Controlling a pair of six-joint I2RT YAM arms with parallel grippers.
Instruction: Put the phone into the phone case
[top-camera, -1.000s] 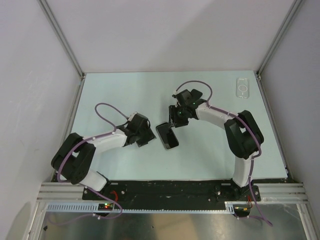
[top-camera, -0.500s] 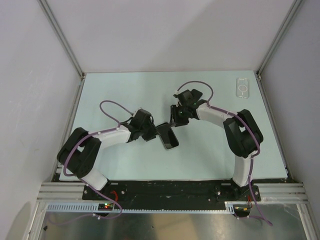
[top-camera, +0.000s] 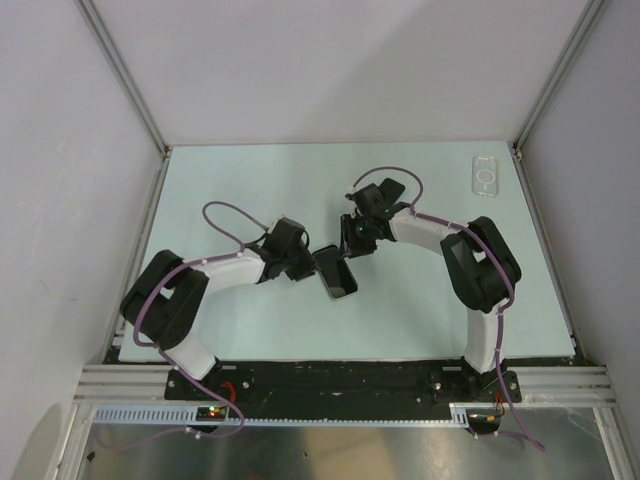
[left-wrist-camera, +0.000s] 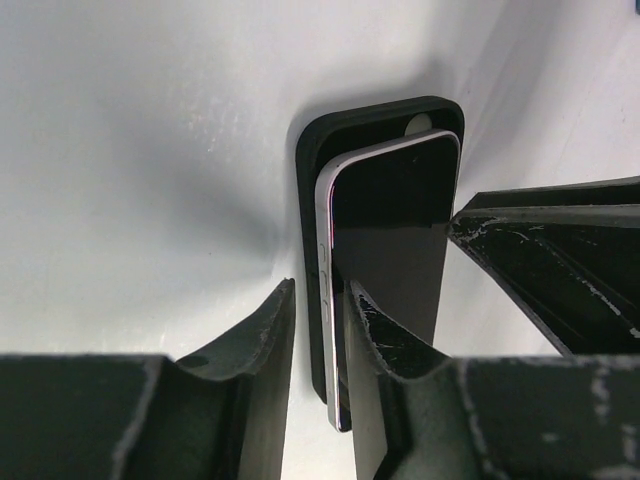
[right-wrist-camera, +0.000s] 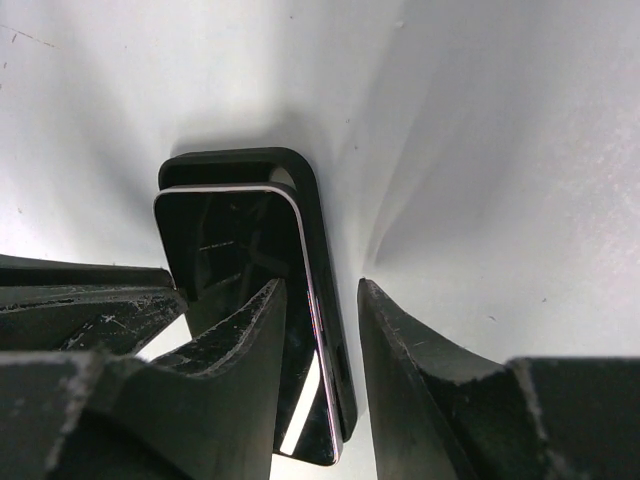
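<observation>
Left fingers (left-wrist-camera: 255, 385), right fingers (right-wrist-camera: 235, 375) straddle phone (top-camera: 338, 273), grip unclear; pale table (top-camera: 250, 180), white walls (top-camera: 330, 70); phone case (top-camera: 485, 177) far-right corner.

Both arms elbow-bent, reaching inward; left pincer (top-camera: 306, 265), right pincer (top-camera: 352, 243) nearly tip-to-tip, fingers set narrow, grip unclear.

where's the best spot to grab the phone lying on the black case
Probably the phone by its long side edges, coming straight down from above. It lies flat, screen up, unseated on the black case, so its silver edge stands proud of the rim and gives the fingers something to catch.
</observation>
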